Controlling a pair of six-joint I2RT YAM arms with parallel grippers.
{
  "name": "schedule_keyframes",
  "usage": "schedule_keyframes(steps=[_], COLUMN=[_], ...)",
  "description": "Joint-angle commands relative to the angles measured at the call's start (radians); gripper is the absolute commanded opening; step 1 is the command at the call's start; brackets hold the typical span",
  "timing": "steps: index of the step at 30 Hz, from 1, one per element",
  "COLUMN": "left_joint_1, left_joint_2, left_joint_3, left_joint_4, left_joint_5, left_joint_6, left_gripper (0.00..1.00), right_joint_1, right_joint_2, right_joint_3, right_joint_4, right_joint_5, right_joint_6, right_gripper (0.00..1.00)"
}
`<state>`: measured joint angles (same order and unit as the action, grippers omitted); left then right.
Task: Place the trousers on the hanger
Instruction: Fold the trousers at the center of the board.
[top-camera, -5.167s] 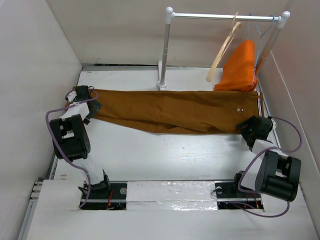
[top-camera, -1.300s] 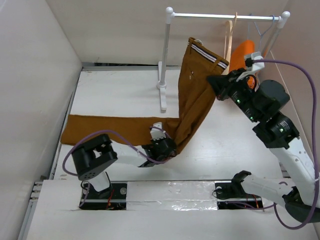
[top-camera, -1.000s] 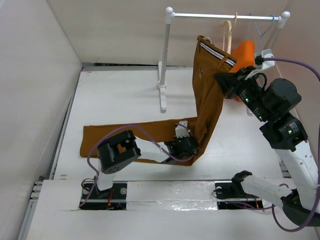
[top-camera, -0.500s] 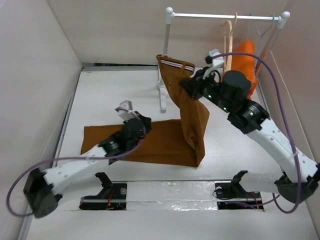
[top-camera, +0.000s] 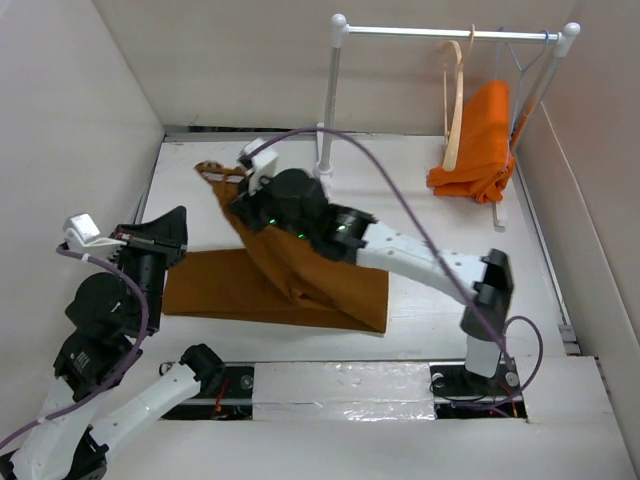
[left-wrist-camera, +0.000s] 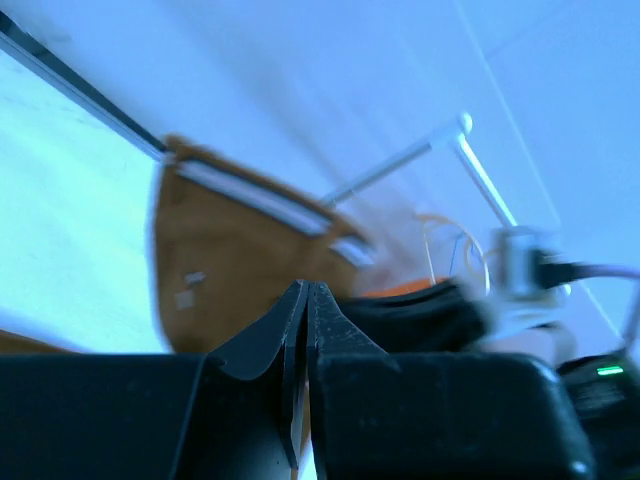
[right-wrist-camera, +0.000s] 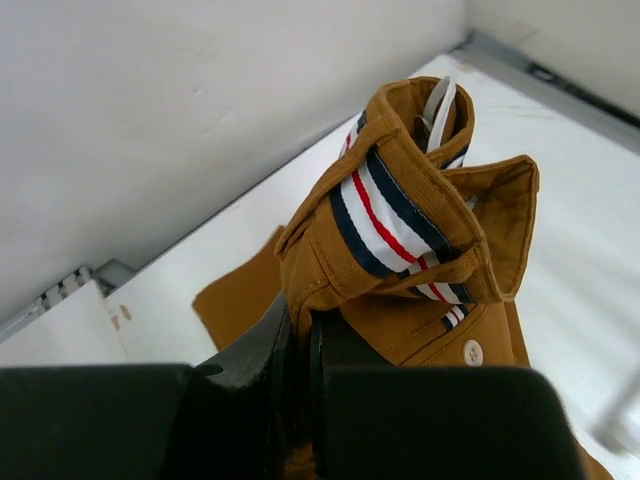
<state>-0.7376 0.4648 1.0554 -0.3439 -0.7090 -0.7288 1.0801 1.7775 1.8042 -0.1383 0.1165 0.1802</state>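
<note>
White walls box in a white table (top-camera: 450, 220). At its far edge stands a rack (top-camera: 330, 100); the hanger (top-camera: 452, 110) hangs on the rail towards the far right corner, just beside an orange garment (top-camera: 478, 140). The trousers (top-camera: 280, 290) lie partly flat near the middle of the near edge. Their upper part rises in a slant towards the far left corner, where the waistband is lifted off the table, well apart from the hanger. The right gripper (top-camera: 236, 203), on an arm stretched across from the near right, is pinched on the cloth just below the waistband. The left gripper (top-camera: 172, 228) hangs raised over the left edge with its jaws pressed together, holding nothing and clear of the cloth.

From the left wrist, blurred, the left gripper (left-wrist-camera: 303, 300) shows both fingers meeting with nothing between them. Beyond it the trousers (left-wrist-camera: 230, 250) hang with the striped band on top, and the rack (left-wrist-camera: 400, 165) is behind.

From the right wrist, the right gripper (right-wrist-camera: 297, 335) has its jaws nearly closed on a fold of the trousers (right-wrist-camera: 400, 230). The waistband is bunched above the fingers with its striped trim turned outward. A pale button (right-wrist-camera: 472, 352) sits just below the band.
</note>
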Motion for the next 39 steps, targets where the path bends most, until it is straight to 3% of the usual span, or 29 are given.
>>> schedule_keyframes(steps=[1,2,4,6,7,8,10,11,13,15,16,17,18,20,26,31,35,39], left_joint_1=[0.004,0.004,0.004,0.004,0.004,0.004,0.004,0.004,0.004,0.004,0.004,0.004,0.004,0.004,-0.016,-0.117,-0.117,-0.018], left_joint_2=[0.006,-0.006,-0.044,-0.066,-0.072,-0.069,-0.051,-0.045,-0.029,-0.020,-0.008,0.000,0.014,0.081,0.347,0.602,0.765,0.860], left_joint_3=[0.041,0.044,0.034,0.014,0.009,0.002,-0.035,-0.055,-0.115,-0.181,-0.205,-0.234,-0.286,-0.331,-0.475,-0.471,-0.463,-0.482], left_joint_4=[-0.137,-0.151,-0.152,-0.142,-0.145,-0.150,-0.164,-0.156,-0.118,-0.084,-0.037,-0.008,0.020,0.088,0.380,0.479,0.531,0.580], left_joint_5=[-0.081,-0.102,-0.112,-0.127,-0.133,-0.132,-0.121,-0.112,-0.095,-0.055,-0.037,0.009,0.032,0.106,0.342,0.359,0.349,0.307], left_joint_6=[0.036,0.031,0.023,0.029,0.029,0.025,0.005,-0.012,-0.018,-0.026,-0.024,-0.021,-0.018,-0.021,-0.020,-0.017,-0.030,-0.043], left_gripper=[0.00,0.00,0.00,0.00,0.00,0.00,0.01,0.01,0.02,0.03,0.03,0.03,0.04,0.05,0.08,0.09,0.09,0.09], right_joint_1=[0.086,0.107,0.116,0.141,0.155,0.155,0.138,0.127,0.086,0.058,0.034,0.024,0.015,-0.008,-0.060,-0.092,-0.138,-0.158], right_joint_2=[0.150,0.201,0.360,0.443,0.471,0.462,0.353,0.300,0.188,0.021,-0.034,-0.138,-0.186,-0.269,-0.461,-0.474,-0.458,-0.475], right_joint_3=[0.116,0.139,0.252,0.344,0.372,0.353,0.247,0.095,-0.070,-0.320,-0.400,-0.478,-0.625,-0.754,-1.158,-1.333,-1.402,-1.474], right_joint_4=[0.244,0.281,0.278,0.179,0.142,0.141,0.186,0.262,0.336,0.431,0.474,0.489,0.505,0.514,0.552,0.629,0.657,0.677], right_joint_5=[0.012,-0.039,-0.121,-0.186,-0.173,-0.146,-0.147,-0.152,-0.141,-0.129,-0.123,-0.121,-0.070,-0.042,0.000,0.002,0.015,0.017], right_joint_6=[0.005,0.036,0.062,0.070,0.050,0.029,0.028,0.039,0.053,0.064,0.065,0.067,0.065,0.071,0.154,0.199,0.243,0.274], right_gripper=[0.06,0.26,0.37,0.68,0.89,0.95,0.96,0.96,0.95,0.79,0.68,0.41,0.26,0.05,0.00,0.00,0.00,0.00])
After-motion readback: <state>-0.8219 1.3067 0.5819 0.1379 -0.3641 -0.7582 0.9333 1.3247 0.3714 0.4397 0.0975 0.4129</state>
